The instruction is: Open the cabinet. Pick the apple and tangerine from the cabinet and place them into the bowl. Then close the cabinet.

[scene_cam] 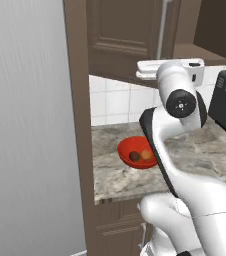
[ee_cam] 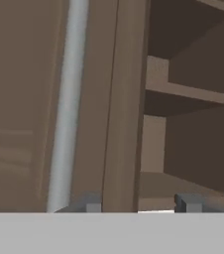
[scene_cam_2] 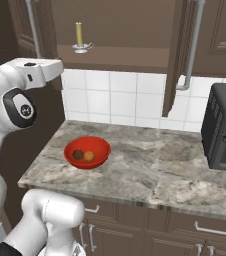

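Fruit's done: apple (scene_cam_2: 78,154) & tangerine (scene_cam_2: 89,156) both sit touching in the bowl (scene_cam_2: 87,151), near the counter's (scene_cam_2: 150,170) left front edge. Cabinet (scene_cam_2: 130,30) doors are open, so closing is what's left. Gripper (ee_cam: 139,204) is at the left door's (ee_cam: 111,109) free edge, just beside the handle (ee_cam: 67,114), fingers partly apart astride that edge; can't tell whether they're pinching it. Shelf holds a candle (scene_cam_2: 79,35).
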Controlling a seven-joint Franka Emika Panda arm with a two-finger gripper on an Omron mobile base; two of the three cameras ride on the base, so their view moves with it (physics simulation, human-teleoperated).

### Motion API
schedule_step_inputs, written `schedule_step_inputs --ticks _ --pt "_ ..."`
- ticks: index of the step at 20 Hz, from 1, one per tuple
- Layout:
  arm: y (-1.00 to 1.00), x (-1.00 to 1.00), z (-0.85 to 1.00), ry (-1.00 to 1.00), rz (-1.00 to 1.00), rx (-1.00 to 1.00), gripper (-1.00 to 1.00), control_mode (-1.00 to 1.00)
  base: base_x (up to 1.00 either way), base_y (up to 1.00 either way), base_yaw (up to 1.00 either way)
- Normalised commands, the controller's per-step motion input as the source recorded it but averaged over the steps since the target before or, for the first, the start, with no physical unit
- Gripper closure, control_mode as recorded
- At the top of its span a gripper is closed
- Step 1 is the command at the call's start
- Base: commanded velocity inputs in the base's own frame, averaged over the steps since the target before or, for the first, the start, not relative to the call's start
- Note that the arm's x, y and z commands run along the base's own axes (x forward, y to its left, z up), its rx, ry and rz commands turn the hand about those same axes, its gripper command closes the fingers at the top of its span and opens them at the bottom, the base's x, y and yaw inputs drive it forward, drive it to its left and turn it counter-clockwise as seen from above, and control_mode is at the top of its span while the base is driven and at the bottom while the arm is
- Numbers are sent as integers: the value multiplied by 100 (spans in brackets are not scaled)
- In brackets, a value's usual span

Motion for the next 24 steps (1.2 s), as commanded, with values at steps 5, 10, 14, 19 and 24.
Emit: schedule_step_inputs --ticks 5,10,14,19,24 --pt "-60 100 -19 15 0 7 -100 -100 0 0 0" --pt "-25 100 -22 18 0 0 -100 -100 0 0 0" --pt "-7 100 -31 10 0 0 -100 -100 0 0 0" --pt "0 100 -33 3 -1 -1 -100 -100 0 0 0" --pt "0 70 -31 0 0 -1 -100 -100 0 0 0"
